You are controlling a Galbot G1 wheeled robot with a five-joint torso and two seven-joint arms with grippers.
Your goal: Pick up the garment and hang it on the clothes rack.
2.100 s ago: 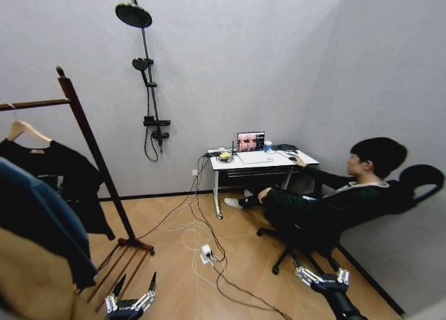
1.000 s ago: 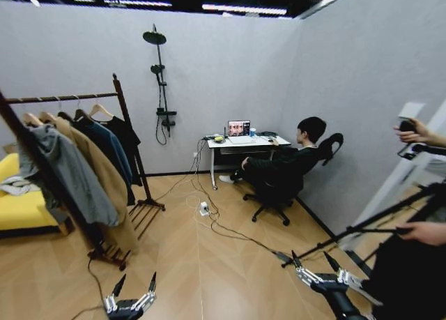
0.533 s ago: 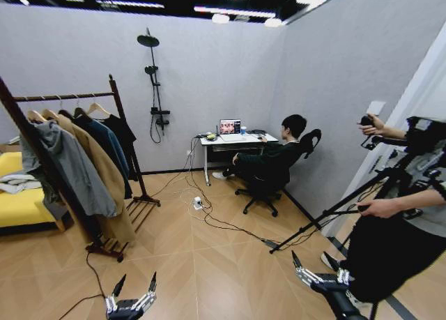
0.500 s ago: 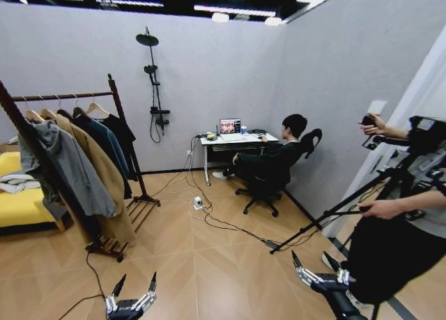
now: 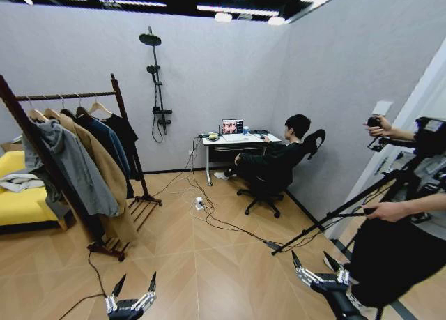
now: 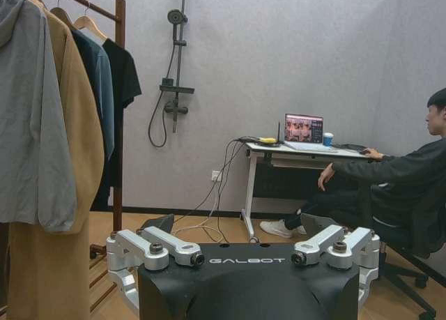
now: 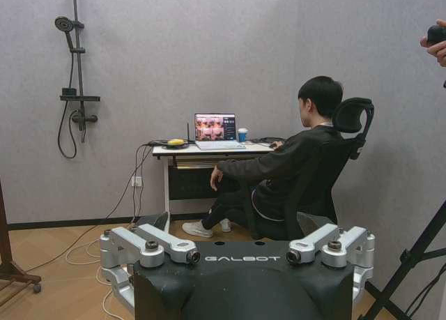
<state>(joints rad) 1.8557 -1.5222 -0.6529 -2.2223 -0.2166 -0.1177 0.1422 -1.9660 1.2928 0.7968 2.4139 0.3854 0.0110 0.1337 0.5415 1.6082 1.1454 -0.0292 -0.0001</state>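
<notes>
The wooden floor (image 5: 209, 264) lay wide and bare between the robot and the far wall, crossed by some loose cables. The clothes rack (image 5: 115, 107) stood along the left side of the room, with its slatted bottom shelf on the floor. At the right edge of the room a tripod leg reached out over the floor.

Both arms were low at the near edge of the floor. The left tool (image 5: 132, 292) hovered above the boards with its fingers spread wide, holding nothing. The right tool (image 5: 317, 268) was also spread wide and held nothing. The two tools were well apart from each other and from the rack.

On the rod I counted about five hanging pieces: a grey one (image 5: 66, 166), a tan coat (image 5: 104, 187), a blue jacket (image 5: 104, 142), and some dark ones. The garment (image 5: 125, 135), a black short-sleeved shirt on a light wooden hanger, hung at the far end of the rod, just beside the far post.

One tabletop (image 5: 240, 139) stood at the back wall and carried one open laptop (image 5: 232, 126) and one cup. On each wrist housing the word "GALBOT" was readable.
</notes>
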